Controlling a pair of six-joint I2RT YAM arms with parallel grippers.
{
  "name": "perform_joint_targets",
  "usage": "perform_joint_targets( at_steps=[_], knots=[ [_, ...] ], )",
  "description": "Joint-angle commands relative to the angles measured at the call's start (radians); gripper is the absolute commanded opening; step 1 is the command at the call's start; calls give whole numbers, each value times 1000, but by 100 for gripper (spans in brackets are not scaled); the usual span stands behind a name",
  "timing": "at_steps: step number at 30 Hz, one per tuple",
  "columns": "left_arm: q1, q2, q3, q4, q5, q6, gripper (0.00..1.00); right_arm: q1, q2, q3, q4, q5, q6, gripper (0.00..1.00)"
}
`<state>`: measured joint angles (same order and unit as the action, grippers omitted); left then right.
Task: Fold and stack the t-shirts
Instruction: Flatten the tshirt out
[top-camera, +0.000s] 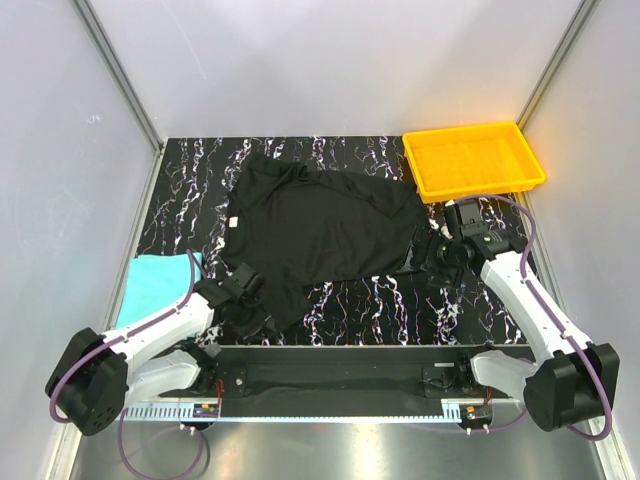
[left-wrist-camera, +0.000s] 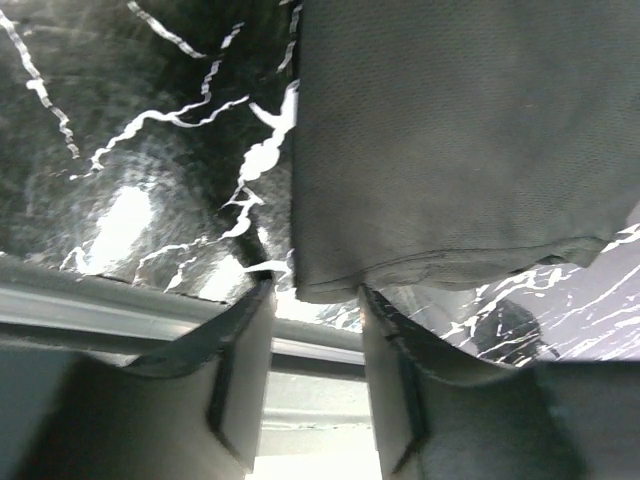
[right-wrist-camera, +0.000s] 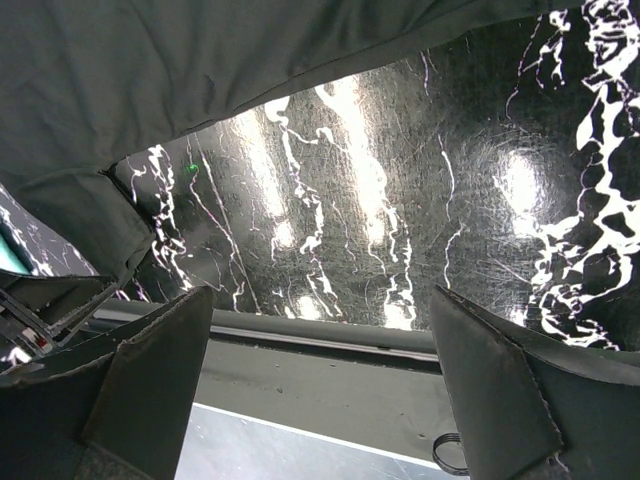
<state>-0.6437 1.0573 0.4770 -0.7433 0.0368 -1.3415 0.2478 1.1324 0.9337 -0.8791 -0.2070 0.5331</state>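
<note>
Mid-worktop (top-camera: 430, 300) the black t-shirt (top-camera: 320, 225) lies spread and unfolded, teal t-shirt (top-camera: 160, 285) at the near left edge, nothing stacked; left tool (top-camera: 238, 285) half-open at the black near hem, not pinching yet, right tool (top-camera: 447, 250) wide open, empty.

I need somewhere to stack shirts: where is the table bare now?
Bare table lies between the hem of the black shirt and the near edge, and in the far-left corner. Crowded: teal shirt and left gripper near left, yellow tray far right.
</note>
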Motion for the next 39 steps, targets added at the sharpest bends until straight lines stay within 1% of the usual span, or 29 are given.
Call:
perform_joint_targets(
  at_steps=[1, 3, 4, 7, 10, 11, 12, 13, 15, 17, 18, 19, 20, 21, 22, 23, 24, 28, 31, 32, 33, 35, 39],
  knots=[
    [-5, 9, -5, 51, -35, -12, 37, -4, -11, -3, 23, 24, 36, 96],
    [-5, 15, -15, 64, -34, -10, 31, -4, 4, 1, 25, 20, 64, 96],
    [-4, 17, -21, 70, -34, -8, 23, -4, 12, 5, 25, 18, 71, 96],
    [-2, 26, -41, 90, -31, -2, 12, -4, 43, 25, 25, 21, 91, 97],
    [3, 26, -54, 96, -25, 1, 12, -10, 79, 62, 23, 23, 94, 97],
    [6, 26, -57, 99, -25, 7, 8, -19, 89, 73, 25, 29, 106, 97],
    [16, 24, -55, 98, -22, 22, 0, -45, 110, 74, 26, 32, 131, 97],
    [19, 20, -49, 97, -21, 33, 0, -45, 121, 74, 26, 21, 131, 98],
    [22, 9, -31, 97, -26, 80, 0, -108, 156, 54, 57, -40, 166, 95],
    [24, -3, 14, 94, -28, 138, 0, -154, 176, 10, 124, -75, 214, 89],
    [26, -2, 34, 91, -26, 204, 0, -200, 199, -5, 152, -109, 228, 84],
    [26, 4, 76, 90, -25, 238, 0, -217, 211, -18, 181, -118, 238, 64],
    [24, 9, 95, 87, -17, 270, 0, -231, 225, -33, 224, -127, 249, 52],
    [26, 15, 116, 85, 1, 333, 0, -243, 254, -36, 242, -126, 249, 39],
    [24, 21, 153, 87, 12, 364, 0, -242, 269, -35, 262, -117, 245, 36],
    [26, 21, 169, 85, 24, 411, 0, -242, 286, -36, 267, -98, 239, 38],
    [24, 20, 184, 85, 28, 432, 0, -287, 314, -35, 275, -91, 229, 38],
    [24, -11, 233, 82, 25, 502, 0, -361, 371, -74, 340, -95, 200, 45],
    [29, -25, 241, 76, 34, 539, 0, -372, 424, -78, 383, -97, 179, 49],
    [29, -23, 239, 78, 47, 551, 0, -372, 455, -76, 390, -100, 174, 57],
    [32, -23, 241, 76, 54, 556, 0, -374, 467, -76, 400, -109, 166, 62],
    [39, -20, 241, 76, 75, 571, 0, -375, 495, -82, 425, -106, 145, 68],
    [59, -10, 253, 76, 100, 596, 0, -377, 510, -104, 483, -97, 127, 67]
  ],
)
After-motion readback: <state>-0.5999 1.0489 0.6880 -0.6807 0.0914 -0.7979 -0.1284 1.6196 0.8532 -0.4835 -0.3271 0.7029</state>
